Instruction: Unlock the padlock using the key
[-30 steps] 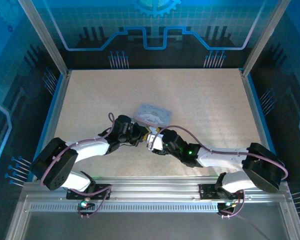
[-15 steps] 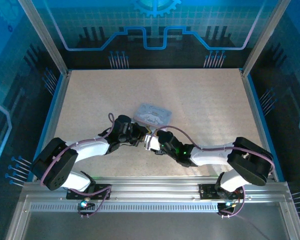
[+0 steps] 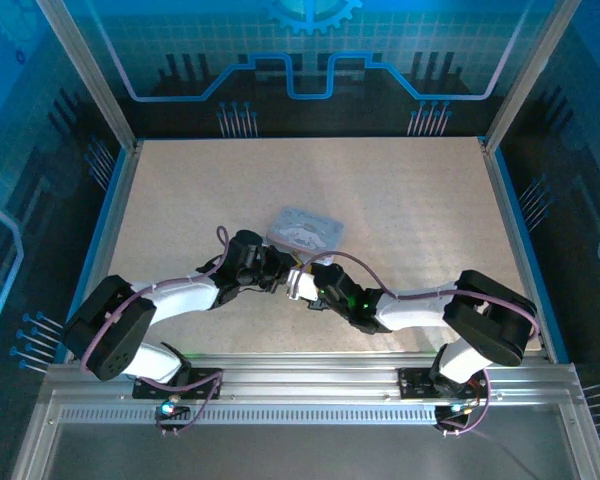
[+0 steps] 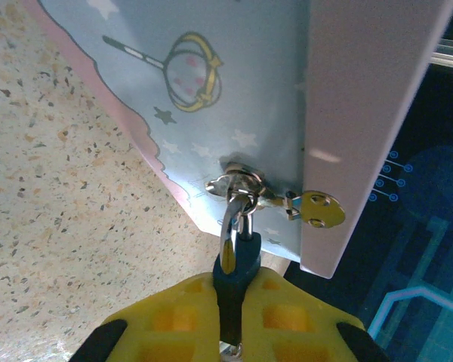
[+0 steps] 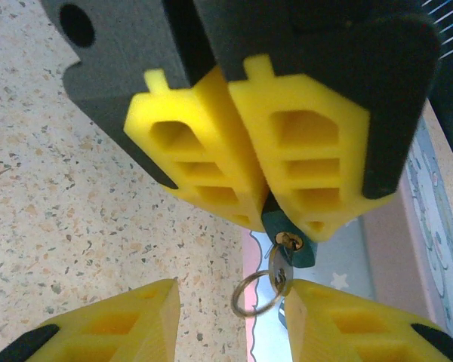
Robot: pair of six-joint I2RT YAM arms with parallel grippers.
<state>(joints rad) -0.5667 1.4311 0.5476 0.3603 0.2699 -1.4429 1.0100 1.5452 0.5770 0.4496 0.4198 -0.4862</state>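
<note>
— Right arm's elbow has swung left vs a sec ago; right gripper is now closer to left gripper, just beside tin. Left arm same.
— What's hidden?
— Padlock body is mostly buried btw the left pads, clamped tight. Shackle hooks tin's hasp. Key hangs from keyhole, blade unseen.
— R jaws?
— Wide, either side of key, not touching it. Tin print: round wand + stars.
</note>
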